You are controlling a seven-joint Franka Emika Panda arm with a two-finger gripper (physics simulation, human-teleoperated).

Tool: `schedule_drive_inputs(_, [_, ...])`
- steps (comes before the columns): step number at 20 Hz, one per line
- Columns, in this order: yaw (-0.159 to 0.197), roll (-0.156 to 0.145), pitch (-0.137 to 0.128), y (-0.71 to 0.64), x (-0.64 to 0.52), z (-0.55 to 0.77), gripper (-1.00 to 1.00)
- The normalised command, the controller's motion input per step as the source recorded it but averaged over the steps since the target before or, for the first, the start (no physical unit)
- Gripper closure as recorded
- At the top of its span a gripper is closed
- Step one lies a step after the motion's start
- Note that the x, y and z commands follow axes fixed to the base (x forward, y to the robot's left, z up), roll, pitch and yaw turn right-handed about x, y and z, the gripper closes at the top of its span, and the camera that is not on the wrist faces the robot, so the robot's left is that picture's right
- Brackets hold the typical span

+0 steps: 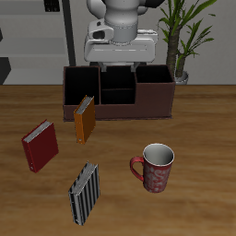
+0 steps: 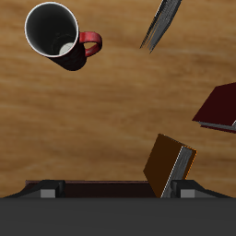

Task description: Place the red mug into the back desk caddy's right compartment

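Observation:
The red mug stands upright on the table near the front edge, its handle toward the striped book; it also shows in the wrist view with its whitish inside visible. The back desk caddy, a dark-brown box, stands at the table's back. Its right compartment is open-topped and holds nothing that I can see. My gripper hangs above the caddy, far from the mug. Its fingers are spread wide and hold nothing.
A brown book stands just in front of the caddy. A red book and a striped book stand on the table nearer the front. A potted plant stands behind the caddy.

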Motion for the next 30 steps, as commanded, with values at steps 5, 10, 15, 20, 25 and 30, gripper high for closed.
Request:
schedule_drive_inputs(5, [-0.026,-0.005,0.037,0.09,0.02,0.02,-1.00])
schedule_drive_inputs(10, [-0.012,-0.015,0.009,0.13,0.10,0.02,-1.00])
schedule_drive_inputs(15, [0.030,-0.004,-0.024,0.41,0.18,0.05,-1.00])
schedule_drive_inputs(20, [0.002,0.012,-0.019,0.52,0.28,-0.02,-1.00])
schedule_drive_inputs(25, [0.018,-0.005,-0.015,0.44,0.26,0.05,-1.00])
schedule_drive_inputs(30, [-0.034,-0.014,-0.014,0.35,0.40,0.07,-1.00])
